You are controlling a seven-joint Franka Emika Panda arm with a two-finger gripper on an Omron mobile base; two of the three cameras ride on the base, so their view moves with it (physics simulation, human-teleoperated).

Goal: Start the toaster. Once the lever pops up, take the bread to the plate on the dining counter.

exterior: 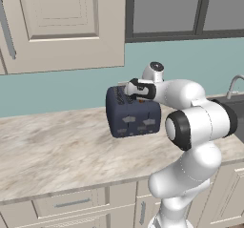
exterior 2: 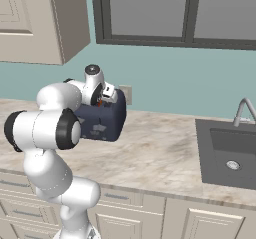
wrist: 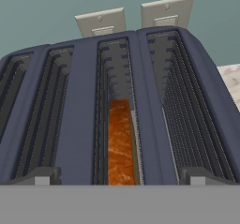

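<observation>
Jaws spread wide, empty, over toaster (wrist: 117,106) near surface's back edge; bread (wrist: 120,143) sits in slot, transfer to plate remains.

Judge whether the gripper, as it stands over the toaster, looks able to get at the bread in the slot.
Probably yes. The open gripper sits above the toaster, straddling the slot with the bread, and nothing covers it.
</observation>
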